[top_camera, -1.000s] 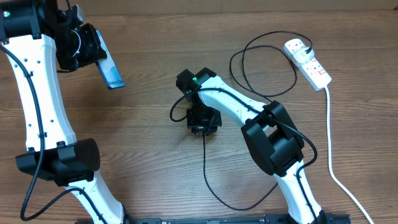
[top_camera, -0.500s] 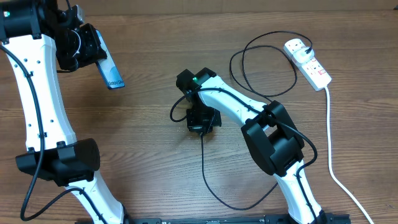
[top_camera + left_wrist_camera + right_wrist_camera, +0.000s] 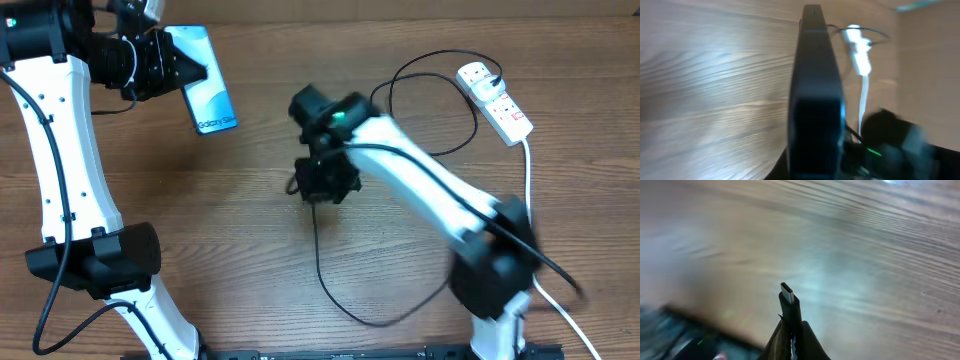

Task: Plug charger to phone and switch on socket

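Note:
My left gripper point(image 3: 165, 68) is shut on the phone point(image 3: 205, 93) and holds it above the table at the far left, its light-blue screen facing up. In the left wrist view the phone point(image 3: 816, 95) shows edge-on as a dark slab. My right gripper point(image 3: 322, 180) is shut on the plug tip of the charger point(image 3: 789, 302), which sticks up between the fingers. The black charger cable point(image 3: 330, 285) hangs down and loops across the table to the socket point(image 3: 495, 102) at the far right. The charger's plug head sits in the socket point(image 3: 859, 46).
The socket's thick white lead point(image 3: 532, 240) runs down the right side to the front edge. Black cable loops point(image 3: 430, 110) lie between my right arm and the socket. The wooden table point(image 3: 230, 230) lies between the two arms.
My left gripper has swung the phone right and turned its screen more towards the camera. My right arm has moved up and back with the charger tip, blurred with motion.

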You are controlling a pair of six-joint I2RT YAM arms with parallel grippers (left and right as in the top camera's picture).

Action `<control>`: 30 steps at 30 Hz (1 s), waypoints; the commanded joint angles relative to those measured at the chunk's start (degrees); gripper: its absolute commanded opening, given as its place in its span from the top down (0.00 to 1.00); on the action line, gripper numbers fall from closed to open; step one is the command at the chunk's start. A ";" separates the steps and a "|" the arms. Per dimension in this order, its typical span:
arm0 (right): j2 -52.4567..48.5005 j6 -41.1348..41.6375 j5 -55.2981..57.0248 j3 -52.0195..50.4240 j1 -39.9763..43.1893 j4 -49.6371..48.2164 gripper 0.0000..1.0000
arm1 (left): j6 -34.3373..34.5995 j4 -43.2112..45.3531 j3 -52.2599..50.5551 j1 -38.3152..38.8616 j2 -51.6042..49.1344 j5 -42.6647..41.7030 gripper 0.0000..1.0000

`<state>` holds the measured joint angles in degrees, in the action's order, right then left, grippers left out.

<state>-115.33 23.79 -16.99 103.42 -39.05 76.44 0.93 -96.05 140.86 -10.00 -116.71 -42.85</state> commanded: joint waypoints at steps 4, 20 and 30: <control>14.64 -7.67 -11.15 0.59 2.56 0.09 0.96 | -8.00 -0.76 0.24 0.09 0.02 -23.06 0.96; 17.40 -13.84 -34.40 0.57 5.51 -6.27 0.96 | -8.66 -0.76 0.24 4.46 0.02 -31.56 0.96; 17.40 -13.81 -38.91 0.57 8.96 -7.87 0.96 | -8.68 -0.76 0.24 6.32 0.02 -29.77 0.96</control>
<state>-98.17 10.59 -52.25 103.59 -31.64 68.90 -6.44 -96.71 140.86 -4.10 -116.71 -70.96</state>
